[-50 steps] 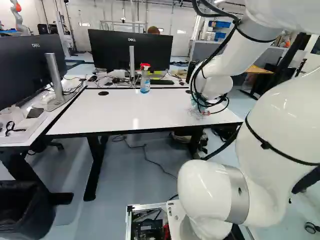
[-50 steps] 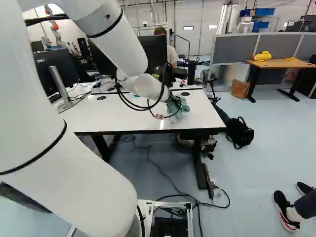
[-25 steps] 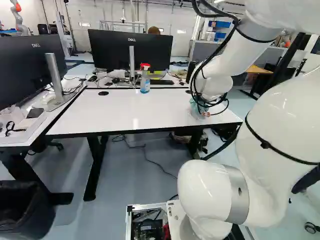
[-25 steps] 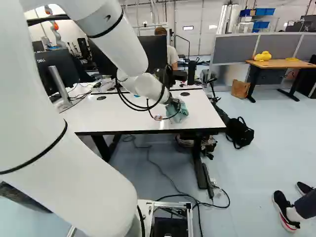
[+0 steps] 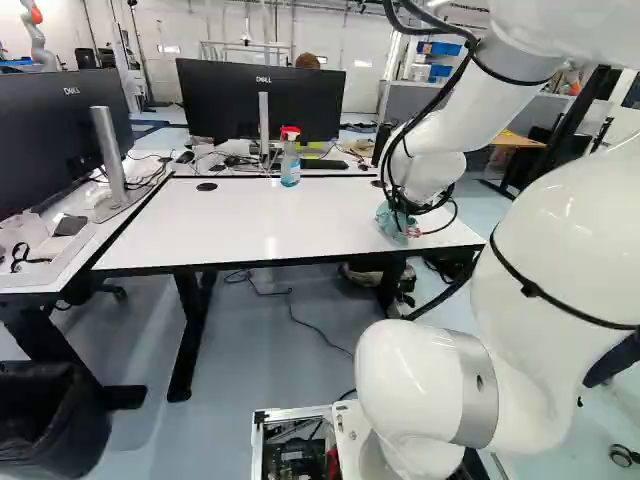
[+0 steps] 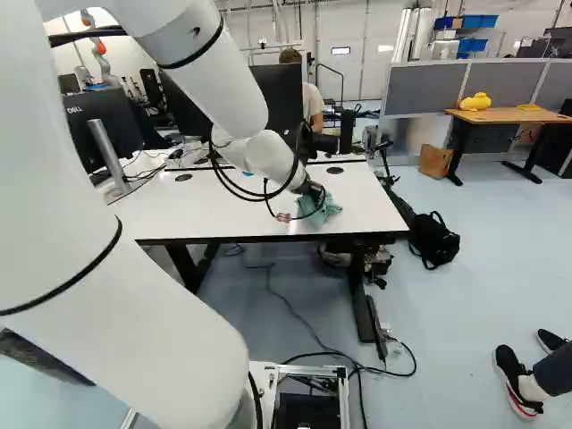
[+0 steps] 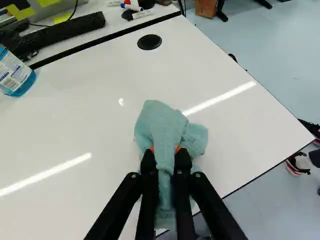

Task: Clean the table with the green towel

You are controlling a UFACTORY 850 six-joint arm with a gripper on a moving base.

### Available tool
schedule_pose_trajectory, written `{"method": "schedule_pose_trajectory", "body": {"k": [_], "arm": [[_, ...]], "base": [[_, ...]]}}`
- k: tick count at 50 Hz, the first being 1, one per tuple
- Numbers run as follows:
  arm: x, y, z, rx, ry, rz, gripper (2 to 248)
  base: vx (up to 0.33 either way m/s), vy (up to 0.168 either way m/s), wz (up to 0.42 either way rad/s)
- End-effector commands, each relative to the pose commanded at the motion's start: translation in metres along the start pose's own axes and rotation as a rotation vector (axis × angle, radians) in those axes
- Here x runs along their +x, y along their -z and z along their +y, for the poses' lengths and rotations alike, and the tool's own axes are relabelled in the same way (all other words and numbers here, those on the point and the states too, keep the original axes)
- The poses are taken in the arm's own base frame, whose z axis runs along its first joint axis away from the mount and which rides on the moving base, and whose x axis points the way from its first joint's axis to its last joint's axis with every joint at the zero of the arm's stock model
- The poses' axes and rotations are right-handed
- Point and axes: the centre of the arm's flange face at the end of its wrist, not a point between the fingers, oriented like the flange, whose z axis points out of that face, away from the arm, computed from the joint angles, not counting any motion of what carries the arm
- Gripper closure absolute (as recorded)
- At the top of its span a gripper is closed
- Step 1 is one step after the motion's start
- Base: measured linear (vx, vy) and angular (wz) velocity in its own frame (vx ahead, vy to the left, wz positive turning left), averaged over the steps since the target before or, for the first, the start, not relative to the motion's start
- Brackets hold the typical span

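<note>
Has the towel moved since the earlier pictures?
Yes: in the right base view, the towel now shows lower, farther below the black cap.

The left and right base views looked ahead and slightly down from behind the arm (image 6: 219, 80), one on each side, both taking in the table (image 5: 250, 225). The wrist view slanted down from much nearer, sharing the bottle (image 5: 290, 168) with the left base view and the black disc (image 6: 334, 170) with both.

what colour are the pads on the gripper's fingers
Orange; the wrist view shows the pads best, against the towel.
</note>
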Motion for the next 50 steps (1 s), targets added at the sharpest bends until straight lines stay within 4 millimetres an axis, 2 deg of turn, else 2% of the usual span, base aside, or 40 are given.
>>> {"method": "schedule_pose_trajectory", "body": {"k": [50], "arm": [[-0.017, 0.002, 0.0, 0.0, 0.0, -0.195, 213]], "base": [[0.0, 0.0, 0.0]]}}
